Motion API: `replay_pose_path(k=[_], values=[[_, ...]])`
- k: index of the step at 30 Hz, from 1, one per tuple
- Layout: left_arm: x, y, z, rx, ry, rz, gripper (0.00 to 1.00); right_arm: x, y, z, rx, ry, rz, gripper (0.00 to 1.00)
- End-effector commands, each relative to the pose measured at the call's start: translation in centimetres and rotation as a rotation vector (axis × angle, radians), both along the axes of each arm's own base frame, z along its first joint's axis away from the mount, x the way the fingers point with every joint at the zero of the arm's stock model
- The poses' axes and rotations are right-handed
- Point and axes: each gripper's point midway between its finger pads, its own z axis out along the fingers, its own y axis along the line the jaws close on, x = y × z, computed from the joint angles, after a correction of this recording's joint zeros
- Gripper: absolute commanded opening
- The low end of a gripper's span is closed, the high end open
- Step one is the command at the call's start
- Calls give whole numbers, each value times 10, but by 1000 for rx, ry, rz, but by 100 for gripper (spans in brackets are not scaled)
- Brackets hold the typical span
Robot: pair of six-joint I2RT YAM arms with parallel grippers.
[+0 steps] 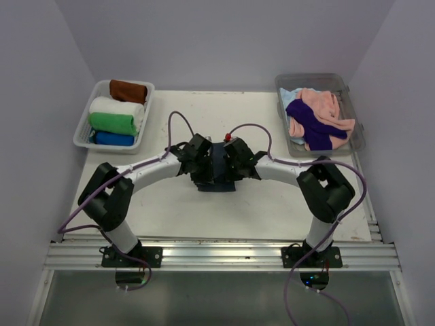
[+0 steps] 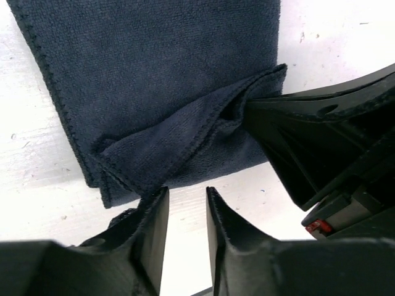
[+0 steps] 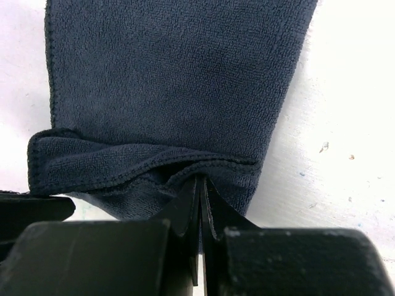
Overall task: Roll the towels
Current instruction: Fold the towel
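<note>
Seen from above, the dark grey-blue towel (image 1: 217, 185) lies mostly under the ends of the left arm (image 1: 194, 155) and right arm (image 1: 239, 157), only a middle strip and its near end showing; in both wrist views its far end runs off the top edge; its folded hem vanishes between the right fingers (image 3: 185, 209). In the clear bin (image 1: 354, 102) the pale blue towel (image 1: 288, 95) is largely buried under the pink towel (image 1: 321, 105) and purple towel (image 1: 309, 122).

Bright even light; soft shadows; table (image 3: 352, 74) glares white; dark towel (image 3: 173, 80) weave sharp.
</note>
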Motion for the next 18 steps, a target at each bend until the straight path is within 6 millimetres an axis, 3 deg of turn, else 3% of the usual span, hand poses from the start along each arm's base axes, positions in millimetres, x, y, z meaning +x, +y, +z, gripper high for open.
replay_pose_path(k=[1, 7, 12, 18], values=[[19, -13, 20, -64, -62, -16, 35, 15, 11, 30, 83, -58, 2, 0], [29, 7, -3, -35, -19, 51, 34, 11, 9, 46, 180, -44, -15, 0], [56, 38, -8, -64, -45, 178, 32, 6, 14, 46, 207, -26, -3, 0], [65, 42, -16, -57, -25, 202, 29, 6, 16, 39, 202, -6, 6, 0]])
